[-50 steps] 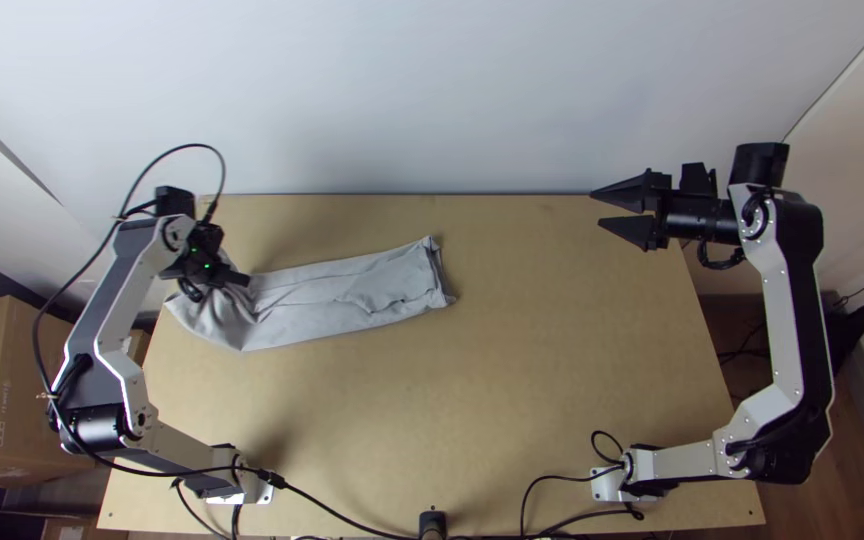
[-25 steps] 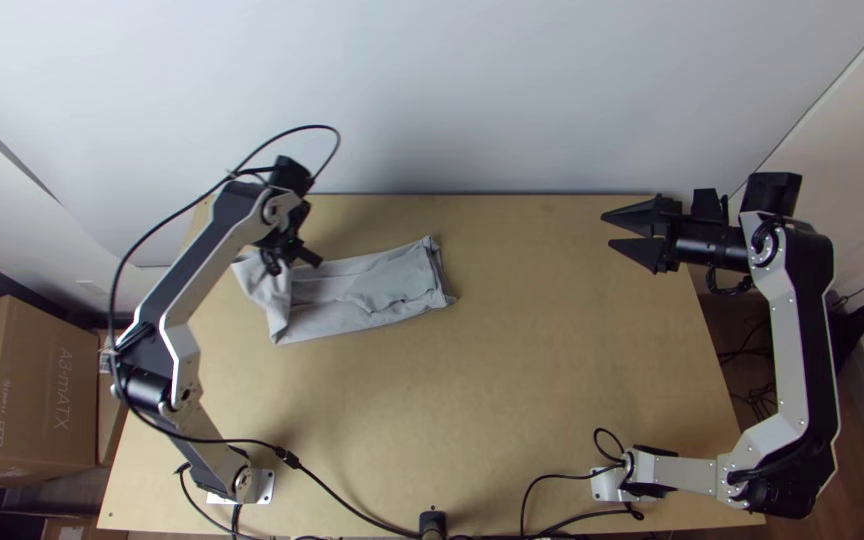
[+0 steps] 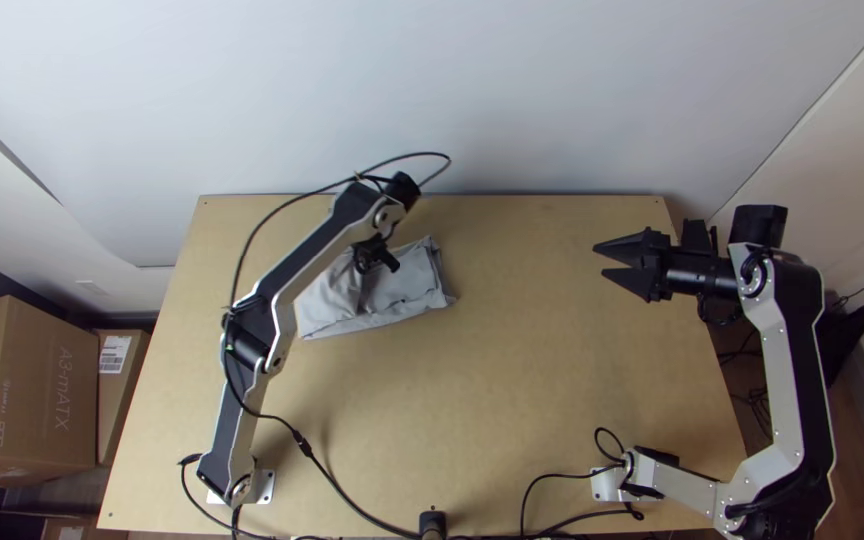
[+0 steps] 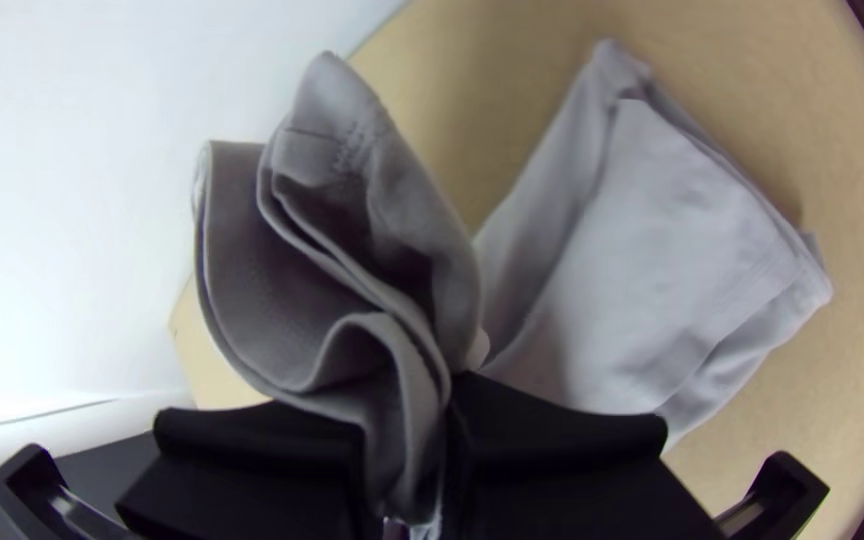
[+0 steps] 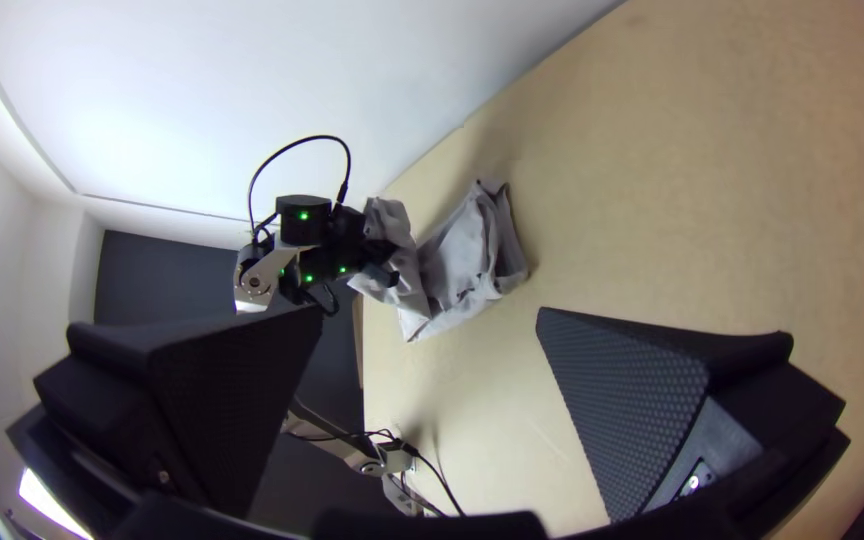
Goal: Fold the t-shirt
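My left gripper is over the grey t-shirt, whose long strip has its left part lifted and folded over toward the right. In the left wrist view my left gripper is shut on a bunched end of the t-shirt; the flat part lies on the table beyond. My right gripper stands open at the table's right side, apart from the cloth. In the right wrist view, my right gripper has a wide gap between its fingers, and the t-shirt appears farther off.
The wooden table spreads around the cloth, with a white wall along its far edge. Cables run over the near edge. Cardboard boxes stand beyond the table's left side.
My left gripper has moved right across the table with the cloth's left end, so the strip on the table is shorter. The right arm has shifted slightly toward the near edge.
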{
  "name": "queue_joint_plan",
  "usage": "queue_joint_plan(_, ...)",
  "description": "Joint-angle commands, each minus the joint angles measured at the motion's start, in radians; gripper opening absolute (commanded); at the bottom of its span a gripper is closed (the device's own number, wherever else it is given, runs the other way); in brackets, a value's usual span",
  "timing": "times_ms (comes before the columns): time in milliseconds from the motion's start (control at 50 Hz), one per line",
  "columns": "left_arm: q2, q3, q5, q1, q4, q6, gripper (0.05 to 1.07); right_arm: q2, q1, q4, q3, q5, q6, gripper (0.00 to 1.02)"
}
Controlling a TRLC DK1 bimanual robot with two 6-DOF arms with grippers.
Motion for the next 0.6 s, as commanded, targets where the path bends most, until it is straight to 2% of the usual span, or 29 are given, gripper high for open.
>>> queue_joint_plan(0, 0.043, 0.037, -0.013, -0.05, 0.003, -0.034, 0.08, -0.036, 0.003, -0.001, -0.051, 0.006, -0.025, 0.99)
queue_joint_plan(240, 0.123, 0.064, -0.018, -0.116, 0.068, -0.04, 0.08, -0.093, 0.049, 0.008, -0.155, 0.043, -0.025, 0.98)
queue_joint_plan(380, 0.132, 0.074, -0.038, -0.152, 0.216, -0.025, 0.09, -0.13, 0.109, 0.013, -0.23, 0.087, -0.025, 0.98)
queue_joint_plan(400, 0.127, 0.074, -0.038, -0.159, 0.242, -0.014, 0.17, -0.136, 0.115, 0.014, -0.241, 0.087, -0.023, 0.98)
queue_joint_plan(460, 0.112, 0.072, -0.061, -0.179, 0.302, 0.001, 0.67, -0.151, 0.134, 0.025, -0.277, 0.089, -0.023, 0.98)
queue_joint_plan(480, 0.106, 0.072, -0.073, -0.188, 0.321, 0.01, 0.8, -0.155, 0.14, 0.031, -0.289, 0.093, -0.022, 0.98)
queue_joint_plan(520, 0.093, 0.072, -0.079, -0.208, 0.344, 0.043, 0.98, -0.156, 0.157, 0.045, -0.312, 0.113, -0.02, 0.98)
queue_joint_plan(540, 0.086, 0.072, -0.079, -0.218, 0.362, 0.066, 1.04, -0.156, 0.171, 0.056, -0.324, 0.121, -0.015, 0.98)
queue_joint_plan(580, 0.069, 0.072, -0.08, -0.233, 0.393, 0.101, 1.03, -0.155, 0.187, 0.08, -0.346, 0.146, -0.012, 0.98)
